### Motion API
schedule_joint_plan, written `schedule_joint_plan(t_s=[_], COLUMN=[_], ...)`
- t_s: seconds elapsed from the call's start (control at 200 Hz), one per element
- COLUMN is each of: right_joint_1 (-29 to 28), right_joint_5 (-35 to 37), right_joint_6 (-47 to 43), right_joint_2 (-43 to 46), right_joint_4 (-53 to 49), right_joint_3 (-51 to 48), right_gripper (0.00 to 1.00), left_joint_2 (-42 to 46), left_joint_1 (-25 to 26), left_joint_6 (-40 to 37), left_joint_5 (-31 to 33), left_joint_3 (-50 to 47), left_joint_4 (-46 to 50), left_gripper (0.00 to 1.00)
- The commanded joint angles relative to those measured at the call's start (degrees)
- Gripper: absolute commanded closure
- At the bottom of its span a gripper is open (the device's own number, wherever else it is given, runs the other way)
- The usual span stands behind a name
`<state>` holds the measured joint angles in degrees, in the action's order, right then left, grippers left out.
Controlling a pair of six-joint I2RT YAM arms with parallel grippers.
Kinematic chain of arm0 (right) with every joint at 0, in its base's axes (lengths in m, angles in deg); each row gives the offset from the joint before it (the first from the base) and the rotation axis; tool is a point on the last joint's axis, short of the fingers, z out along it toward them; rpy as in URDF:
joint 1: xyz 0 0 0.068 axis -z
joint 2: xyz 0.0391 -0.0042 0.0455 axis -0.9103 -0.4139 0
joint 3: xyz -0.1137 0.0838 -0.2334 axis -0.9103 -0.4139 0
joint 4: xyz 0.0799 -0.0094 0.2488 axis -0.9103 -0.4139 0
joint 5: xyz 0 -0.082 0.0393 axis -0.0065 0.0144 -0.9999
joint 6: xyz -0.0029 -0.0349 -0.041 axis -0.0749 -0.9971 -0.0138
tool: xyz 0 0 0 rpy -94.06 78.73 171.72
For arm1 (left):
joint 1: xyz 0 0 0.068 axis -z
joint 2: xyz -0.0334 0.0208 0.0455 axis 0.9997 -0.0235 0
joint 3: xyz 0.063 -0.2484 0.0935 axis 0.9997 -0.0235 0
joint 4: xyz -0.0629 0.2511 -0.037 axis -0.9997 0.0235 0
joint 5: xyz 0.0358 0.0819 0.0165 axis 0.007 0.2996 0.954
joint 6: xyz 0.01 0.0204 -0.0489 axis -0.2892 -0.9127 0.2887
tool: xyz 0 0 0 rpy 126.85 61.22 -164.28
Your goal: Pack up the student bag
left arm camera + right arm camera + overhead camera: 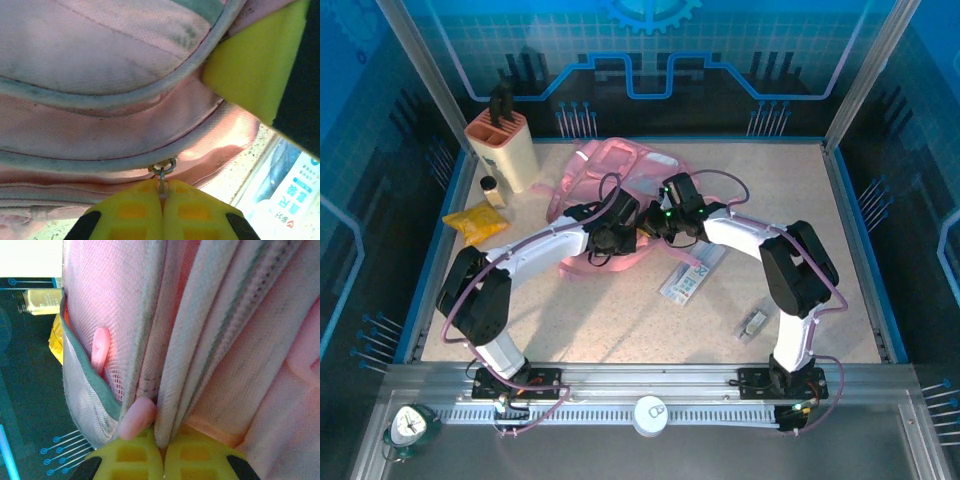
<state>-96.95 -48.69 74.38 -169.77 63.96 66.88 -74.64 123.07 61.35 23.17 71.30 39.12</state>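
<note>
Fingers [131,214] on both arms are clamped tight right now. On the left gripper [162,202] the yellow pads are pinched on the little metal zip pull [163,175] of the student bag [110,65], and the bag's pink fabric and grey piping sit right above the fingertips. The right gripper [162,452] is closed on a pale seam fold of the same bag. A zip line runs up from its fingers and a pink rubbery tab [137,419] touches one pad.

From overhead, the bag lies crumpled on the table [620,320], under and just beyond both sets of fingers, which sit close together. A blue-and-white packet [690,280] lies on the near side of the right fingers, with a small grey item [752,323] further out. Out past the left fingers are a yellow packet [475,222], a small bottle [492,190] and a knife block [502,150].
</note>
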Motion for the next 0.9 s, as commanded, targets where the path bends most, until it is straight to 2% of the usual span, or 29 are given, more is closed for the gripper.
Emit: schedule_joint_plan(t_s=[0.0, 0.125, 0.195, 0.255, 0.355, 0.415, 0.47, 0.515, 0.57, 0.63, 0.66, 0.78, 0.896], right_joint_1=[3.4, 7.2, 9.7, 11.9, 13.9, 14.2, 14.2, 14.0, 13.1, 11.5, 10.9, 8.3, 5.7], right_joint_5=[3.5, -0.6, -0.6, -2.0, -3.1, -1.5, -0.9, -2.8, -4.9, -5.7, -6.6, -8.3, -8.3], right_joint_6=[-4.7, -9.6, -10.3, -11.3, -12.9, -14.0, -14.8, -15.1, -15.1, -14.3, -13.1, -6.9, -2.2], right_joint_2=[2.4, 3.9, 4.3, 2.2, -2.7, -4.3, -5.5, -6.3, -5.7, -3.4, -1.9, 3.7, 4.5], right_joint_4=[-1.4, -6.5, -7.0, -7.7, -11.6, -12.5, -14.4, -15.1, -15.3, -14.2, -12.4, -3.3, 3.5], right_joint_3=[0.5, 2.8, 3.3, 6.2, 13.8, 17.0, 19.7, 20.9, 20.1, 16.3, 13.4, 2.1, -2.6], right_gripper=[1.0, 1.0, 1.0, 1.0, 1.0, 1.0, 1.0, 0.84, 0.69, 0.51, 0.45, 0.4, 0.4], left_joint_2=[5.1, 8.3, 9.5, 10.4, 11.5, 11.5, 10.0, 8.0, 5.9, 4.0, 3.1, 1.4, 1.4], left_joint_1=[-2.9, -10.1, -14.3, -15.4, -13.0, -7.8, -3.8, -2.0, -1.3, -1.3, -1.2, -1.3, -1.3], left_joint_6=[-3.3, -4.7, -5.7, -5.9, -5.2, -4.4, -3.0, -2.1, -1.3, -1.3, -1.6, -2.7, -2.9], left_joint_5=[3.0, 7.7, 6.2, 5.7, -3.1, -6.2, -6.3, -6.6, -7.1, -6.8, -6.1, -5.5, -6.9], left_joint_3=[-3.5, -8.7, -10.6, -11.8, -12.2, -11.2, -8.7, -6.5, -4.5, -2.6, -1.5, 0.7, 0.0], left_joint_4=[6.0, 9.5, 8.9, 7.0, 2.5, -1.3, -3.1, -4.0, -5.5, -6.3, -6.0, -4.5, -5.7], left_gripper=[1.0, 1.0, 1.0, 1.0, 1.0, 1.0, 1.0, 1.0, 1.0, 1.0, 1.0, 1.0, 1.0])
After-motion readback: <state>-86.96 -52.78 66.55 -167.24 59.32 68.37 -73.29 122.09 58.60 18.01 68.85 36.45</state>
